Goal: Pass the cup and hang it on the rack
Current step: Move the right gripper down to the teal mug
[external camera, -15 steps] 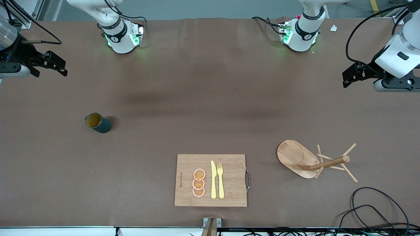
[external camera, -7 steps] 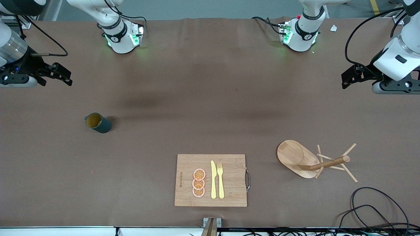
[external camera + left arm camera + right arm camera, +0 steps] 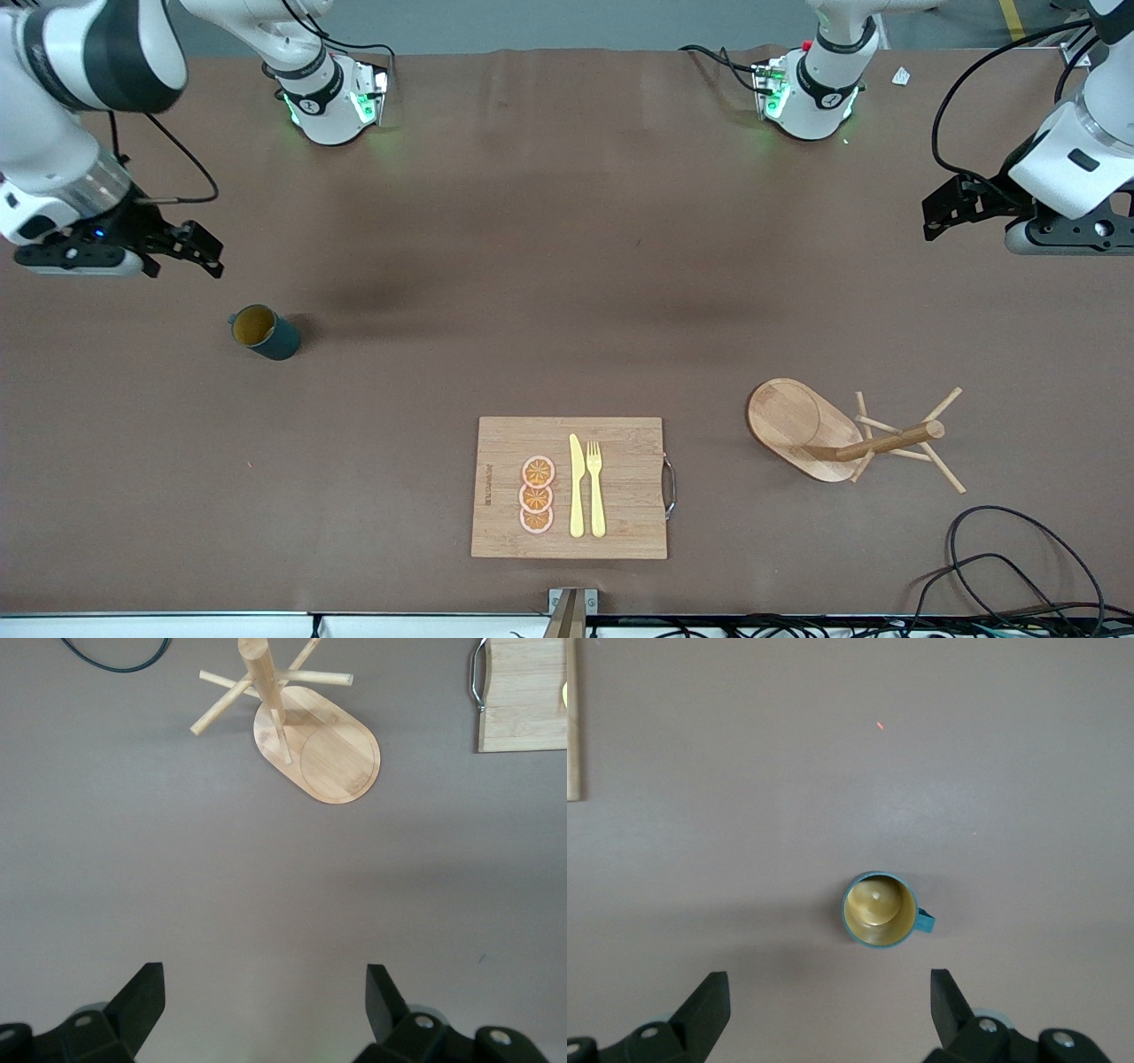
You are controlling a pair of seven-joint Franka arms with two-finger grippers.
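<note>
Upright cup (image 3: 263, 331), both end effectors spread

Light is even and soft from overhead — the brown table (image 3: 567, 266) shows only faint, diffuse dark patches across its middle and a short shadow beside the cup (image 3: 264, 331). Green glow spills from the arm bases onto the tabletop. Wrist views are sharp on the table, with a pale sheen near the cup — no strong glare.
</note>
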